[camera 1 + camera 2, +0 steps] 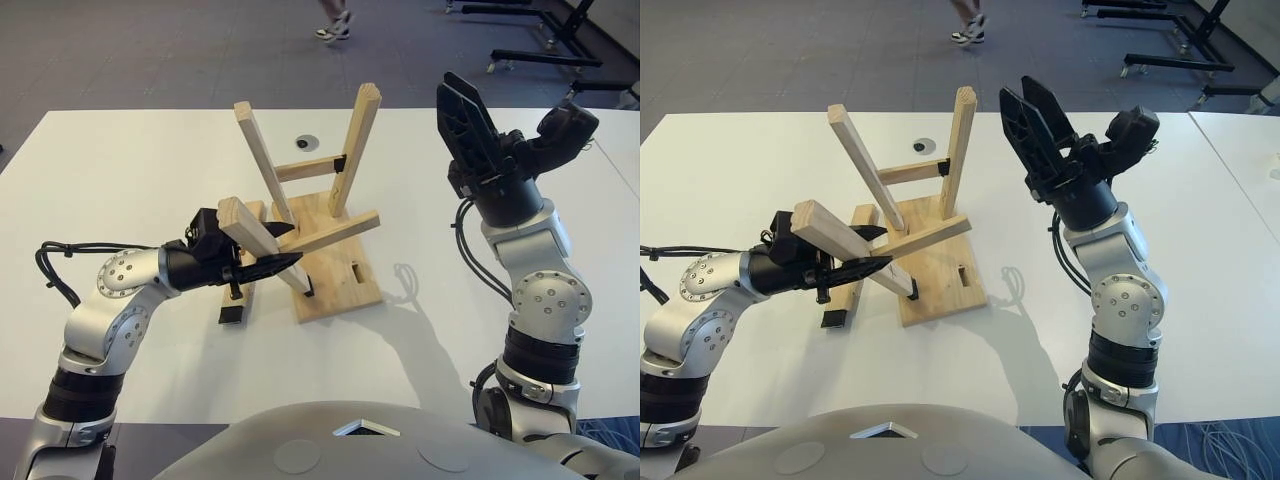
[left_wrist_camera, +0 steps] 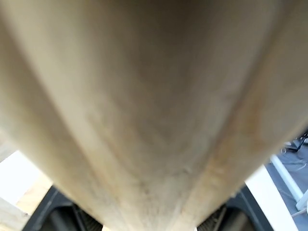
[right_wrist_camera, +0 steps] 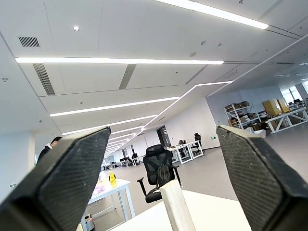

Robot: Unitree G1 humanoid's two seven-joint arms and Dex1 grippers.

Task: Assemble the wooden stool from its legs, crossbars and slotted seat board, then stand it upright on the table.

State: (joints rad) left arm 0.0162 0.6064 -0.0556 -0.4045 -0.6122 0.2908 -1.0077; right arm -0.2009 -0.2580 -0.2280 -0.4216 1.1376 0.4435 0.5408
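Note:
The slotted seat board [image 1: 340,278] lies flat on the white table [image 1: 120,180]. Two legs [image 1: 262,160] [image 1: 357,145] rise from it, tilted and joined by a short crossbar [image 1: 306,168]. My left gripper [image 1: 280,246] is shut on a third leg [image 1: 248,230], held slanted with its lower end at the board's near left corner. A longer crossbar [image 1: 338,231] runs from that leg toward the right. This leg's wood [image 2: 154,115] is close against the left wrist camera. My right gripper [image 1: 515,108] is open, raised above the table to the right of the stool; a leg's tip [image 3: 175,207] shows between its fingers [image 3: 62,183].
Another wooden piece with a black end [image 1: 234,303] lies on the table under my left gripper. A round cable hole [image 1: 306,143] sits behind the stool. A second table's edge [image 1: 622,150] is at the far right. Black wheeled frames [image 1: 540,50] stand on the floor beyond.

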